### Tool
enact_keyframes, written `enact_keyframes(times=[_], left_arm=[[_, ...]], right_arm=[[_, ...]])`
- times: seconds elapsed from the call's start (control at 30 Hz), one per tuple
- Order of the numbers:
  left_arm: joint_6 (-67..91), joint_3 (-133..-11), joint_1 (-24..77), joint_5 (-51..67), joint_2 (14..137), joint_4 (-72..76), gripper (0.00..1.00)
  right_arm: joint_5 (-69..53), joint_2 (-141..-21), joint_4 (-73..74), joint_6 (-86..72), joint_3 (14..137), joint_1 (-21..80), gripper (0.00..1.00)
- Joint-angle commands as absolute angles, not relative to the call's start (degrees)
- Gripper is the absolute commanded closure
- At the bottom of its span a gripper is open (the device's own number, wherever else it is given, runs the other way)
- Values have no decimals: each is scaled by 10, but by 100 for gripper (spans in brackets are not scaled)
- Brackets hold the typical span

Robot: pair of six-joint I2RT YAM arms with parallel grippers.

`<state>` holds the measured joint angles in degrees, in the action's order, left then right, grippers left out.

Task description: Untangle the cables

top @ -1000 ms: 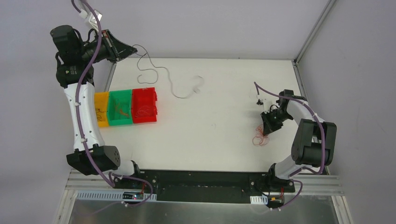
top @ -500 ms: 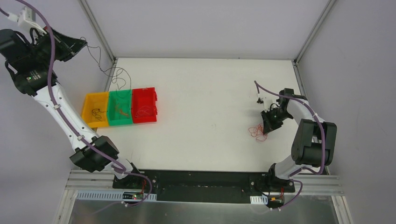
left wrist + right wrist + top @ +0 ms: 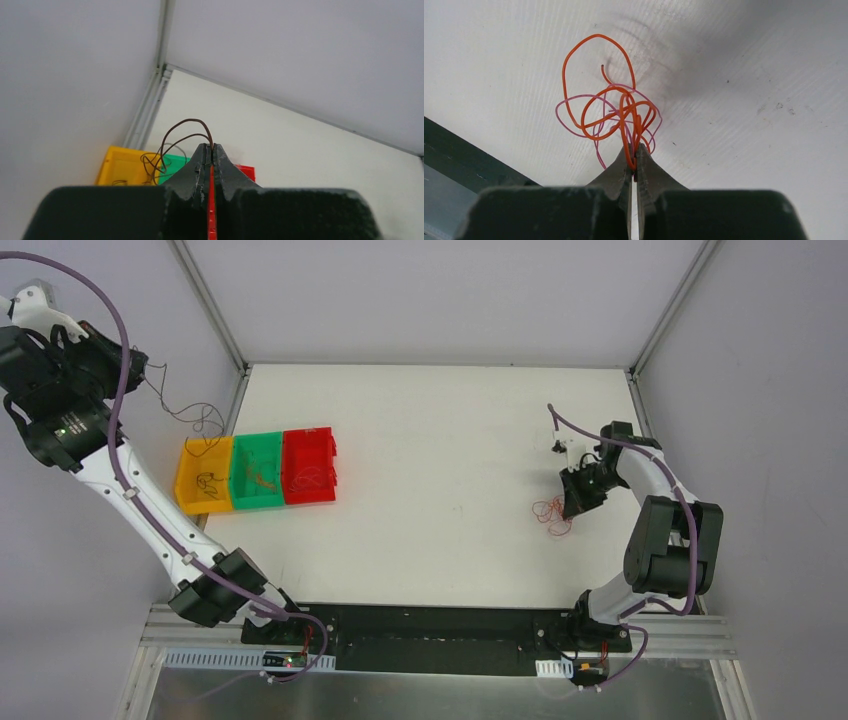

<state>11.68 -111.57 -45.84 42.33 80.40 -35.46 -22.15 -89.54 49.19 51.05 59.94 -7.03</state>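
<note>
Cables (image 3: 630, 116): right claw (image 3: 634, 150) clamps orange clump (image 3: 551, 513) on table (image 3: 440, 440), left claw (image 3: 212, 150) clamps brown wire (image 3: 187, 121) beyond edge.

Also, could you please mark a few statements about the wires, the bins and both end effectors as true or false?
1. The left end effector is shut on a dark brown wire. True.
2. The right end effector is open. False: it is shut on the orange wire.
3. The orange wire lies free of the pink wire. False: the two are tangled together.
4. The yellow bin, green bin and red bin stand side by side in one row. True.
5. The green bin holds nothing. False: a small curled wire lies in it.
</note>
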Motion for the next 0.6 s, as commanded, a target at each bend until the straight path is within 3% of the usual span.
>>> enact_keyframes(times=[0.0, 0.57], left_arm=[[26, -1105, -466, 350, 766, -375, 100], [-130, -1019, -471, 316, 770, -388, 100]], right_arm=[[-239, -892, 518, 508, 626, -71, 100], [-240, -886, 537, 500, 638, -56, 100]])
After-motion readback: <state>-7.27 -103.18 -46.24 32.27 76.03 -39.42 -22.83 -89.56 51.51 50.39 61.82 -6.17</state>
